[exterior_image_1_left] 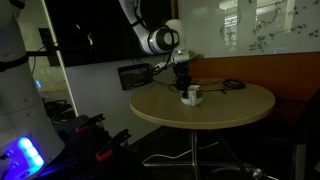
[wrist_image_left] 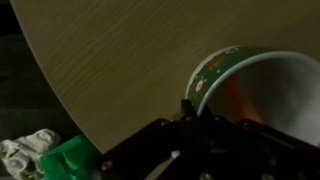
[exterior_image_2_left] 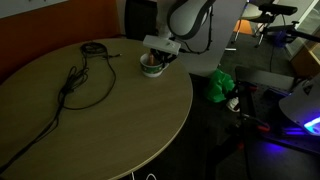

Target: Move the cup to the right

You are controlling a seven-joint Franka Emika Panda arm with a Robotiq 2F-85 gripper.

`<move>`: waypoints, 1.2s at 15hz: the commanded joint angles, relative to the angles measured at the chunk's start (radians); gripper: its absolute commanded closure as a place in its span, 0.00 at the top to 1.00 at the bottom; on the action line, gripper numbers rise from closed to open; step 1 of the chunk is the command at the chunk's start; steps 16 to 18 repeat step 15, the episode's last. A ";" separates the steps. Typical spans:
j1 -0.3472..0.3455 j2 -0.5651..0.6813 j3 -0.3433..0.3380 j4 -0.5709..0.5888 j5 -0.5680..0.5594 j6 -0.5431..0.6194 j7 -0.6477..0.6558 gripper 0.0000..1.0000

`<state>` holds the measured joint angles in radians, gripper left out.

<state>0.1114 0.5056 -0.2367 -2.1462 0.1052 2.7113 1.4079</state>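
Note:
The cup [exterior_image_1_left: 191, 96] is small and white and stands on the round wooden table [exterior_image_1_left: 235, 112] near its edge. It also shows in an exterior view [exterior_image_2_left: 151, 67]. In the wrist view the cup [wrist_image_left: 255, 80] has a green patterned outside and a white inside with an orange object in it. My gripper [exterior_image_1_left: 184, 82] comes down on it from above, seen in both exterior views [exterior_image_2_left: 160, 52]. In the wrist view one finger [wrist_image_left: 190, 107] presses on the cup's outer wall at the rim. The other finger is just inside the rim. The gripper looks shut on the cup's rim.
A black coiled cable [exterior_image_2_left: 80, 80] lies on the table [exterior_image_2_left: 110, 125] beside the cup, also in an exterior view [exterior_image_1_left: 228, 84]. A green object [exterior_image_2_left: 221, 86] and a white cloth [wrist_image_left: 25, 150] lie on the floor below the table edge. A monitor [exterior_image_1_left: 135, 75] stands behind.

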 commanded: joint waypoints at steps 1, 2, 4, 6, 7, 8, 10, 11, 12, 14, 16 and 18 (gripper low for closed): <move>0.004 -0.047 -0.006 -0.038 0.018 0.021 0.010 0.38; -0.003 -0.057 0.001 -0.040 0.024 0.016 -0.002 0.44; -0.003 -0.091 0.002 -0.052 0.014 0.014 -0.015 0.58; 0.000 -0.141 -0.001 -0.066 -0.004 -0.026 -0.025 0.74; 0.006 -0.168 -0.008 -0.078 -0.020 -0.036 -0.020 0.80; 0.013 -0.196 -0.015 -0.087 -0.043 -0.059 -0.011 0.89; 0.027 -0.250 -0.031 -0.112 -0.112 -0.067 0.027 1.00; 0.023 -0.280 -0.027 -0.126 -0.139 -0.074 0.028 1.00; 0.018 -0.305 -0.024 -0.139 -0.165 -0.074 0.038 1.00; 0.014 -0.344 -0.019 -0.158 -0.232 -0.070 0.084 1.00; 0.007 -0.359 -0.010 -0.168 -0.261 -0.063 0.091 1.00; 0.007 -0.359 -0.010 -0.168 -0.261 -0.063 0.091 1.00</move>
